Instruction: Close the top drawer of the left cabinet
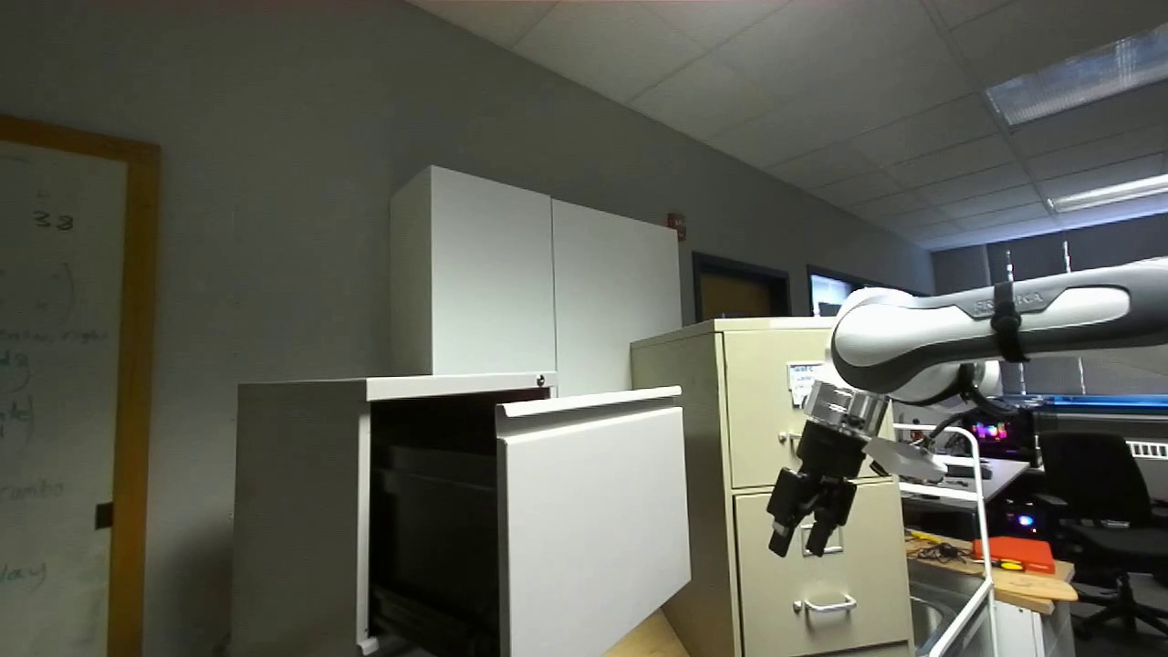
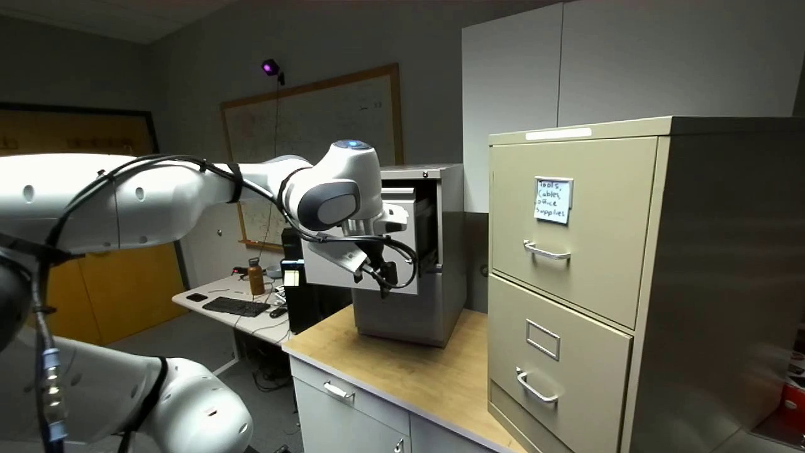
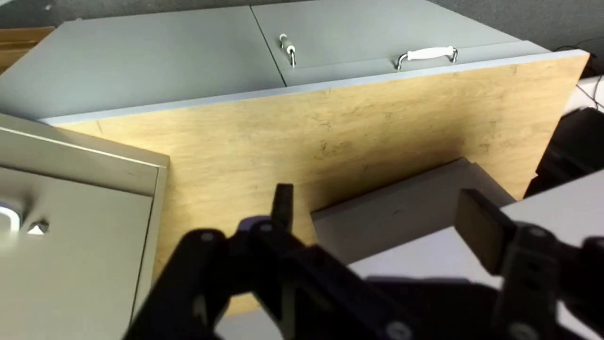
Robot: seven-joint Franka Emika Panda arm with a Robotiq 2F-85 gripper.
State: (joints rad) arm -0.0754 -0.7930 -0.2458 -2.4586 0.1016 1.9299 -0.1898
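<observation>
The top drawer (image 1: 598, 511), wide, of light-grey metal with a plain flat front, stands well out of the left cabinet (image 1: 297, 511), a low light-grey metal unit, above a wood-topped counter (image 2: 465, 371). An exterior view shows the drawer's dark interior (image 1: 433, 520) behind its front. In an exterior view the white robot arm (image 2: 138, 195) covers part of that front, and the cabinet's plain grey lower drawer (image 2: 393, 318) sits flush below. The wrist view shows bare wood between the cabinets and a white bar handle (image 3: 429, 53) on the counter's grey base.

The beige metal filing cabinet (image 2: 604, 277) stands near the left cabinet, its upper drawer bearing a handwritten label (image 2: 553, 200). A white two-door cupboard (image 1: 493, 283) rises behind.

The black two-fingered gripper (image 1: 799, 540) hangs tilted downward, apart from the top drawer; in the wrist view its fingers (image 3: 483, 231) are spread wide.

The top drawer's front is upright, its face turned away from the left cabinet. As far as the slanted views tell, its long axis lies level, side to side, parallel to the cabinet's face.
</observation>
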